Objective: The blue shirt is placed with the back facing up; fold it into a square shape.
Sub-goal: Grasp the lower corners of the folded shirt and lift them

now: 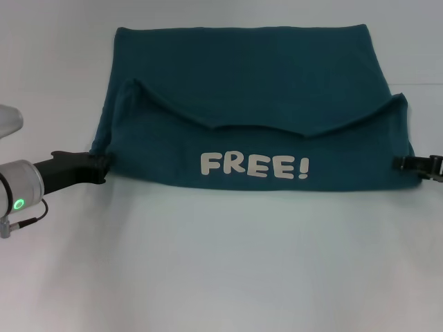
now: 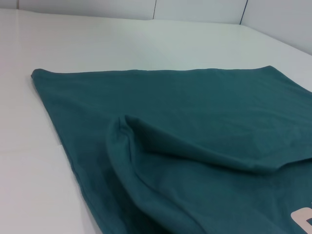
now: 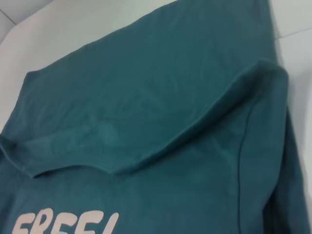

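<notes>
We judge the blue shirt [image 1: 242, 97] half-folded; left gripper [image 1: 104, 168] and right gripper [image 1: 401, 164] flank it, the left closed on its edge, the right's finger state indiscernible; next fold needs both grippers' hold.

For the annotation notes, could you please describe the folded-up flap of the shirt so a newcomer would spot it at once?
On the white table lies the blue shirt, the only cloth there. Its near part is turned over its plain far part as the flap, between the left tool and right tool. It alone carries the white "FREE!" lettering.
</notes>
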{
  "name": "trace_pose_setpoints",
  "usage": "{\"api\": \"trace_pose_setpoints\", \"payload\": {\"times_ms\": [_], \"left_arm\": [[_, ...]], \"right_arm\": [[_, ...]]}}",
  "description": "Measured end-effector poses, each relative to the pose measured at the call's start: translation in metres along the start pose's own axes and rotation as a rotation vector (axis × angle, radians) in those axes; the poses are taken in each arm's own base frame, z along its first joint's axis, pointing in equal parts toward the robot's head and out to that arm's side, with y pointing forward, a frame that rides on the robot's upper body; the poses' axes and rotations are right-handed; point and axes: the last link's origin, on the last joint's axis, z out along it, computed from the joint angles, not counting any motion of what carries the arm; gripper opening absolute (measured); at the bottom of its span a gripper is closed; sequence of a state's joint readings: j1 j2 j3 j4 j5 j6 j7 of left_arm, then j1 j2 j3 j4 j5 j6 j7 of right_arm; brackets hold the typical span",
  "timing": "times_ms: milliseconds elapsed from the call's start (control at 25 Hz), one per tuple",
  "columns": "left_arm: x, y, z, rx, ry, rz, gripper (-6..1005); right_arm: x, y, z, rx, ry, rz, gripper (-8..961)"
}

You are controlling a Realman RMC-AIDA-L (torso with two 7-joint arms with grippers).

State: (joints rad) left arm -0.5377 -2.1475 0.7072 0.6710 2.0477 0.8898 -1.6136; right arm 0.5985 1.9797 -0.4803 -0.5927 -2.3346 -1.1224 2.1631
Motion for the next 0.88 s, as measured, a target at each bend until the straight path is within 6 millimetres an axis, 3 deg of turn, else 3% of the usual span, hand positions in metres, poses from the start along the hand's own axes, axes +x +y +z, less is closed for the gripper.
{"api": "trace_pose_setpoints", "payload": {"times_ms": [280,600,800,880], "left_arm": [[0.0,0.0,0.0,0.001,0.0,0.002,21],[0.001,-0.001,0.0,0.001,0.001,0.001,22],[0.001,-0.001,0.0,0.001,0.001,0.001,23],[0.001,-0.001,0.0,0.001,0.0,0.001,23]], "right_arm": [[0.001,0.01,0.014,0.008,0.021,-0.032,694],[0.001,0.011,0.012,-0.004,0.018,-0.026,673],[0.004,0.009,0.011,0.0,0.02,-0.028,454],[0.004,0.008,0.01,0.002,0.021,-0.026,293]]}}
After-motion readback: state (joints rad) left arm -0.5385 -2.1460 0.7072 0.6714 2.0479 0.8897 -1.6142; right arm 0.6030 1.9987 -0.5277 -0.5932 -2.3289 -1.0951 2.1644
